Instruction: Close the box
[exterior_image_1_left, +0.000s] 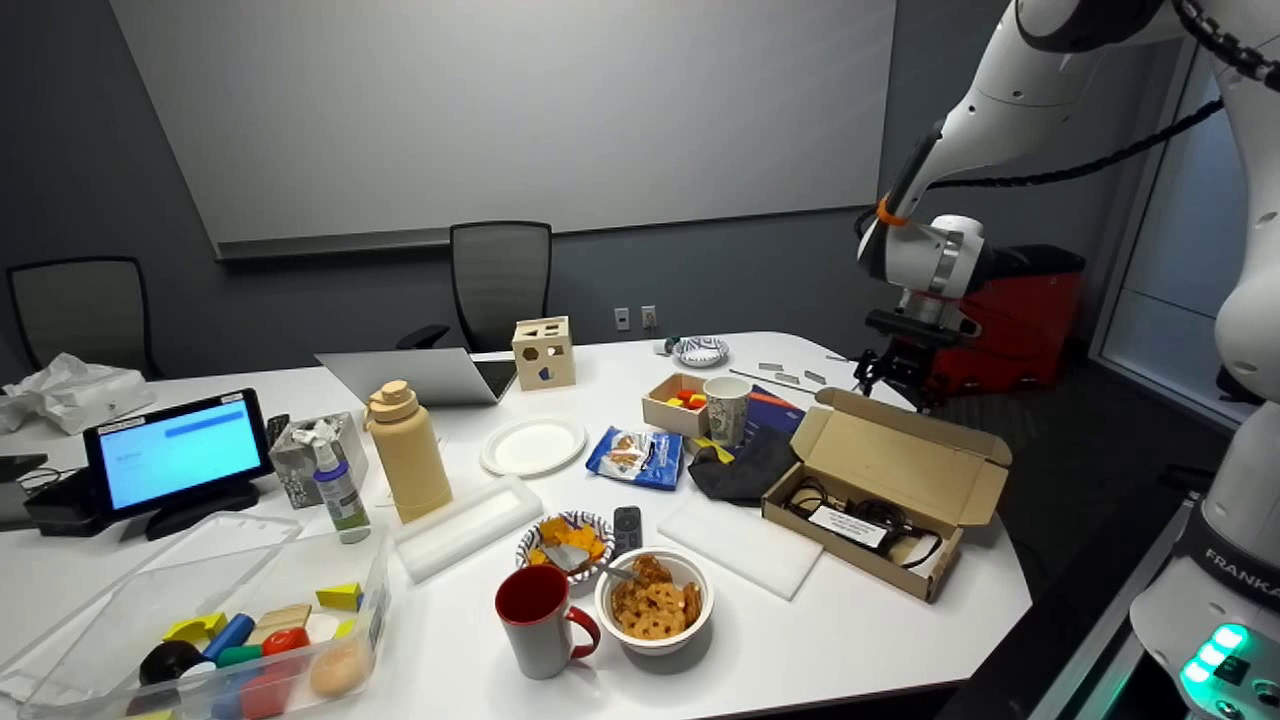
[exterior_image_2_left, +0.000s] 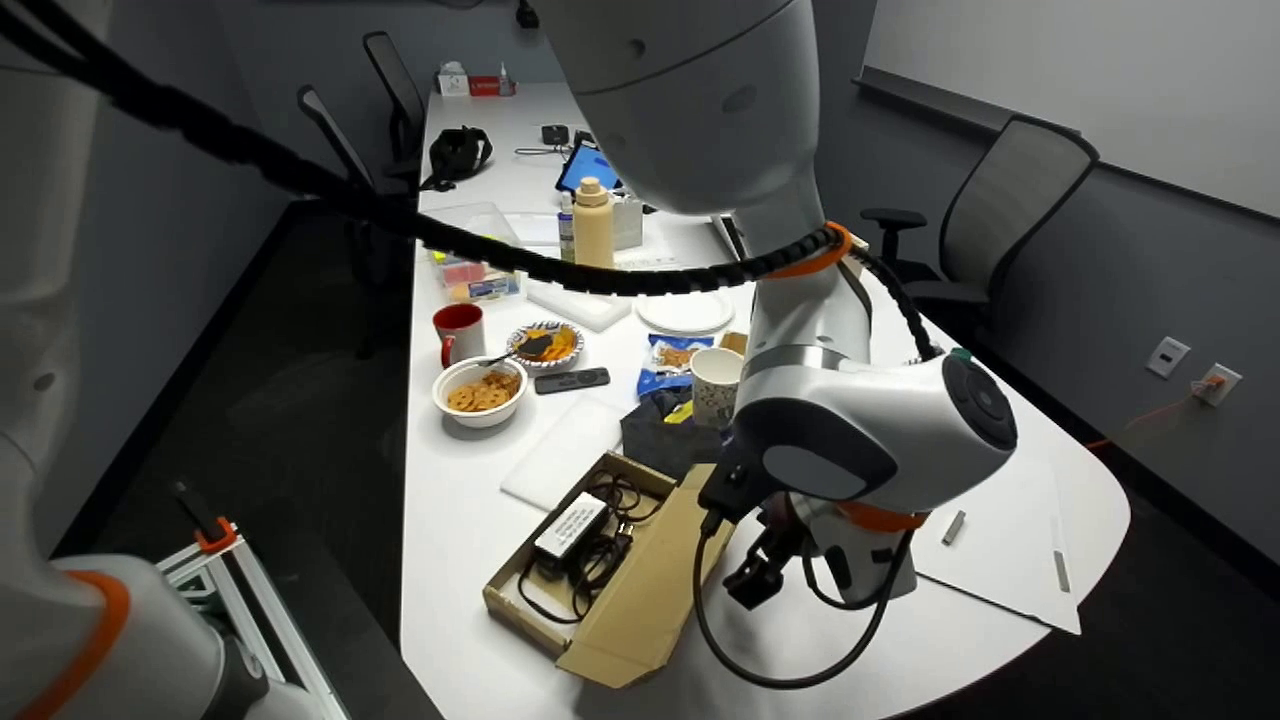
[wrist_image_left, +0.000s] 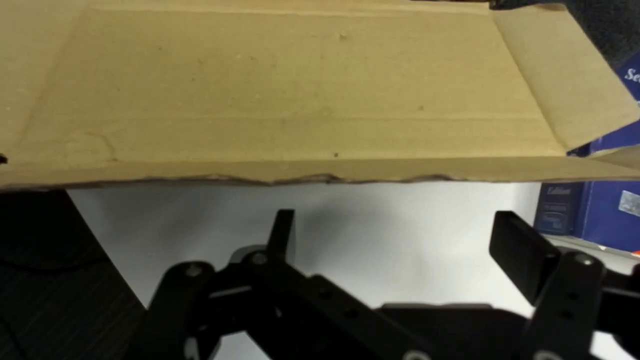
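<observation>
In both exterior views you are seeing an open cardboard box (exterior_image_1_left: 850, 548) resting near the end of the bench (exterior_image_1_left: 800, 640), its hinged lid (wrist_image_left: 280, 90) leaning outward. Inside the box, a white-labelled black power adapter (exterior_image_2_left: 572, 527) is lying among black cables (exterior_image_2_left: 604, 552). Your jaws are standing spread on the lid's outer side, near the lid but apart from it. A flat white board (exterior_image_1_left: 742, 543) is lying just beside the box.
</observation>
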